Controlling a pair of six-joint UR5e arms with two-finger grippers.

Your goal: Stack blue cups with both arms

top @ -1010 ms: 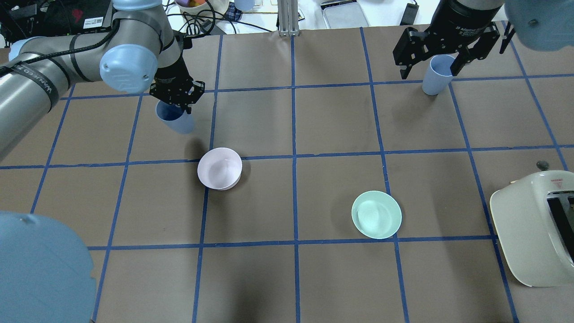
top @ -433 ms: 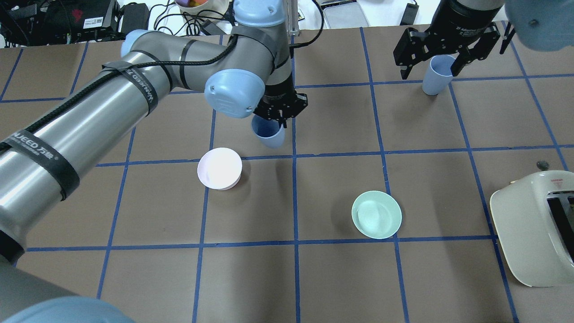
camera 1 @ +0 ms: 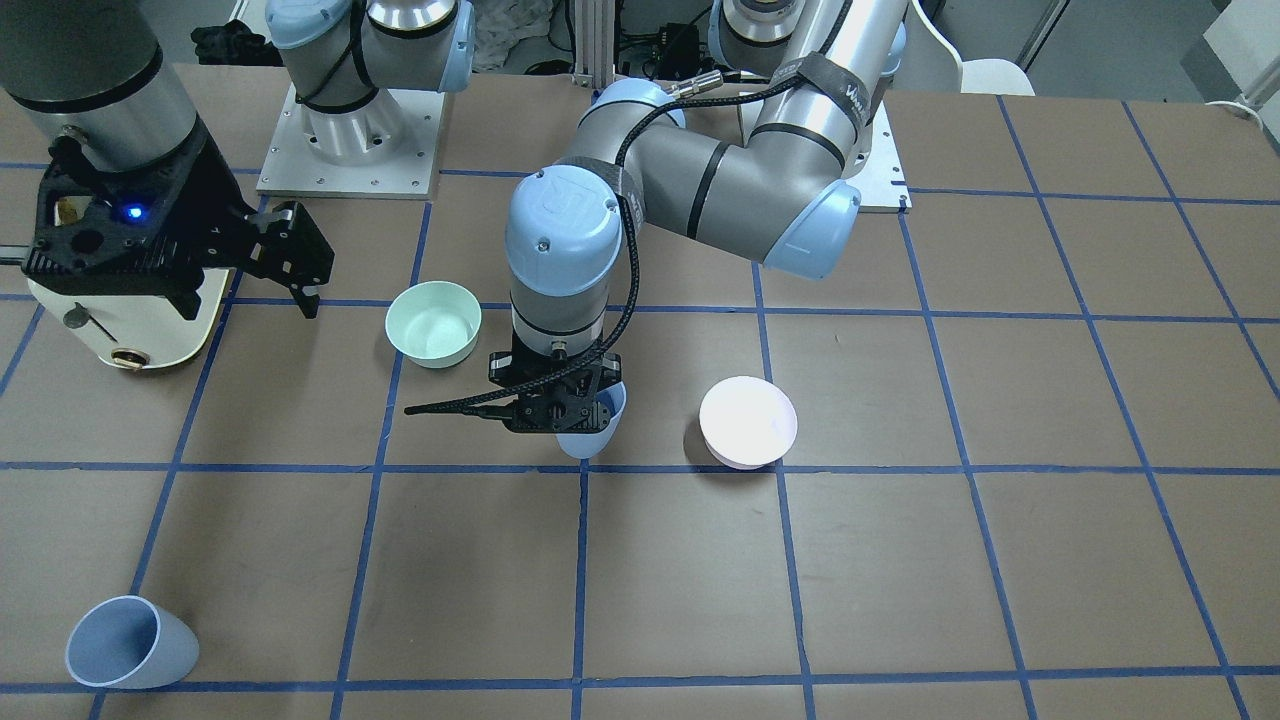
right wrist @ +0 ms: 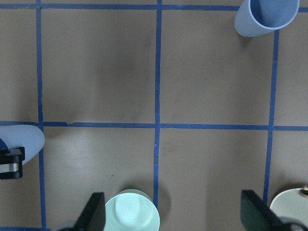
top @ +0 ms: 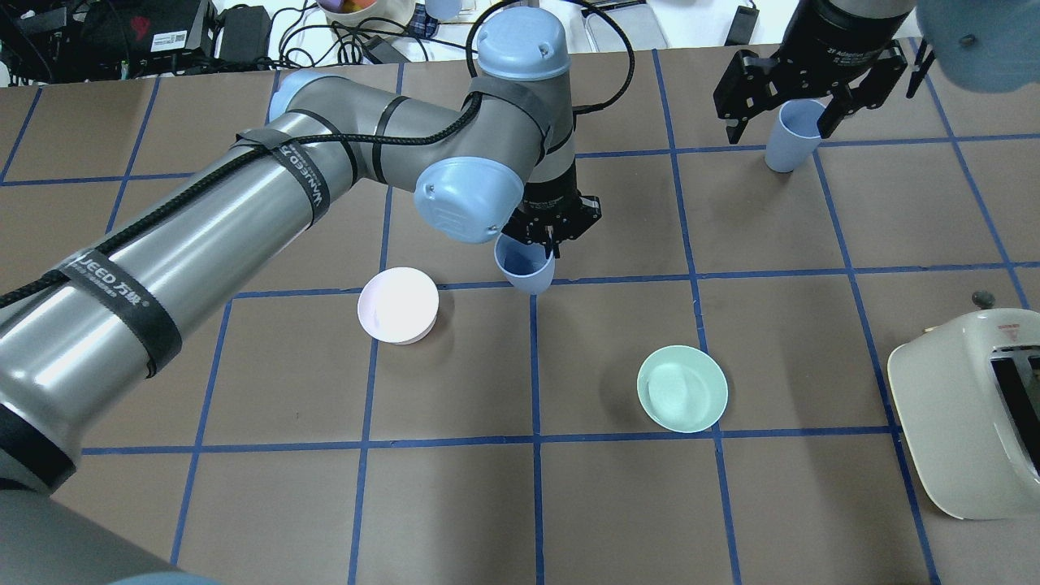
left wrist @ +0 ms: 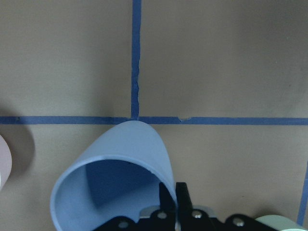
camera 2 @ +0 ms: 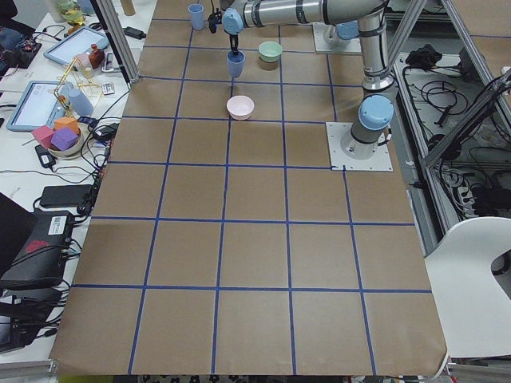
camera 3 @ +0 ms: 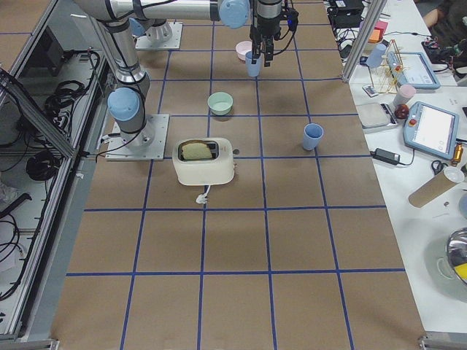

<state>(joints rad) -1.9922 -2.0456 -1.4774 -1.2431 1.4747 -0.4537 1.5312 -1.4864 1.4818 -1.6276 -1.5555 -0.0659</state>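
blue cup (top: 528,275) in left tool (top: 551,240)

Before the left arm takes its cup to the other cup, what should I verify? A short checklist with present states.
1. Grip: left gripper shut on rim of carried cup: ok.
2. Mouth of carried cup up: ok.
3. Target: standing cup upright, empty: ok.
4. State: right gripper open, not touching it: ok.
5. Route: pink bowl and mint bowl off it: ok.
6. Clearance under right gripper: ok.
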